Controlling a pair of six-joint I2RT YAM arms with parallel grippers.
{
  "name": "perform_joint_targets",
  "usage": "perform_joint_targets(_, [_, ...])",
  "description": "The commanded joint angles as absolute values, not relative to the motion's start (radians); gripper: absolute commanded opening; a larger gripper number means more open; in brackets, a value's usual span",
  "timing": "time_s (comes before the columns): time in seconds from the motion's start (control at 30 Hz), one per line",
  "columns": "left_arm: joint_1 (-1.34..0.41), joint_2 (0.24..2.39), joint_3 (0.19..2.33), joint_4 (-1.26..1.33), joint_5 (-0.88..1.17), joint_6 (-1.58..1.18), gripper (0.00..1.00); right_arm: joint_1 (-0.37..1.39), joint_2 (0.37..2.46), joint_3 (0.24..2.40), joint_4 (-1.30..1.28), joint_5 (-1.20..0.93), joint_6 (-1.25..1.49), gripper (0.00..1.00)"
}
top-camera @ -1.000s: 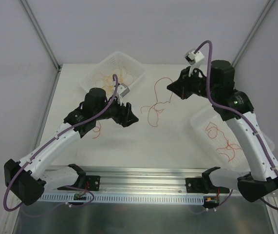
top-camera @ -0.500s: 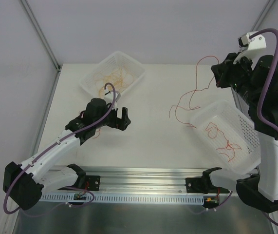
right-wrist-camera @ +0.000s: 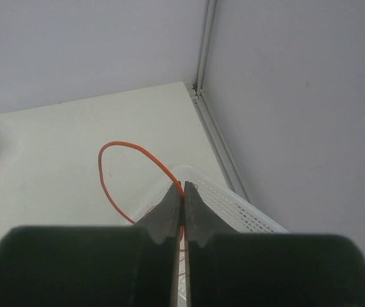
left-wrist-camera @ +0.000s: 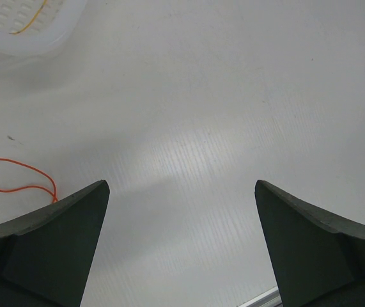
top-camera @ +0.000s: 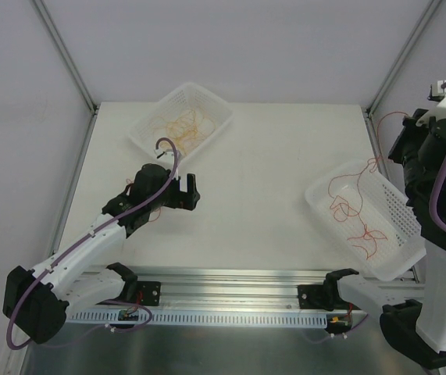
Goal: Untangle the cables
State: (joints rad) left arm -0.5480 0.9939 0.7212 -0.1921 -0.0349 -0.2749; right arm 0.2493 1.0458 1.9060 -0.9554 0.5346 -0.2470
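My right gripper (top-camera: 408,125) is raised at the far right and shut on a thin red cable (top-camera: 372,166). The cable hangs from it down into the right white basket (top-camera: 398,205), where more red strands (top-camera: 361,232) lie. In the right wrist view the fingers (right-wrist-camera: 183,187) pinch the red cable, which loops out to the left (right-wrist-camera: 115,150) above the basket (right-wrist-camera: 236,206). My left gripper (top-camera: 187,191) is open and empty, low over the table (left-wrist-camera: 181,192). An orange cable loop (left-wrist-camera: 16,176) lies beside its left finger and is mostly hidden under the arm (top-camera: 155,212). Orange cables (top-camera: 185,121) lie in the far-left basket (top-camera: 216,105).
The left basket's corner shows at the top left of the left wrist view (left-wrist-camera: 22,25). A metal rail (top-camera: 230,301) runs along the near edge. The enclosure's walls and corner post (right-wrist-camera: 201,70) stand close behind the right gripper.
My right gripper has pulled the red cable off the table's middle, swinging right until it hangs over the right basket. My left gripper has drawn back a little towards the near left.
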Motion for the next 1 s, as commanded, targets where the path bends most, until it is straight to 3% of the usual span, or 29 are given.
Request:
perform_joint_targets(0.0, [-0.538, 0.997, 0.73, -0.172, -0.034, -0.284, 0.99, 0.229, 1.031, 1.911, -0.971, 0.641, -0.239, 0.01])
perform_joint_targets(0.23, [-0.538, 1.023, 0.733, -0.173, -0.015, -0.281, 0.99, 0.138, 0.93, 1.547, -0.853, 0.723, -0.175, 0.01])
perform_joint_targets(0.37, [-0.535, 1.029, 0.727, -0.176, -0.011, -0.284, 0.99, 0.002, 0.874, 1.255, -0.792, 0.635, -0.048, 0.01])
perform_joint_targets(0.5, [-0.532, 1.023, 0.718, -0.178, -0.002, -0.293, 0.99, -0.147, 0.928, 0.986, -0.77, 0.374, 0.143, 0.03])
perform_joint_targets(0.67, [-0.528, 1.0, 0.707, -0.189, -0.003, -0.301, 0.99, -0.296, 1.022, 0.87, -0.769, 0.16, 0.265, 0.42])
perform_joint_targets(0.7, [-0.525, 0.996, 0.706, -0.196, -0.006, -0.304, 0.99, -0.298, 1.023, 0.871, -0.769, 0.163, 0.268, 0.52])
perform_joint_targets(0.73, [-0.522, 0.994, 0.707, -0.205, -0.009, -0.304, 0.99, -0.298, 1.02, 0.877, -0.775, 0.167, 0.268, 0.72])
perform_joint_targets(0.77, [-0.517, 0.997, 0.707, -0.213, -0.012, -0.308, 0.99, -0.298, 1.019, 0.9, -0.778, 0.173, 0.261, 0.79])
perform_joint_targets(0.87, [-0.489, 1.015, 0.718, -0.245, -0.017, -0.336, 0.99, -0.296, 1.019, 0.983, -0.807, 0.146, 0.245, 0.94])
perform_joint_targets(0.97, [-0.437, 1.034, 0.722, -0.267, -0.015, -0.367, 0.99, -0.285, 1.009, 1.058, -0.825, 0.031, 0.252, 1.0])
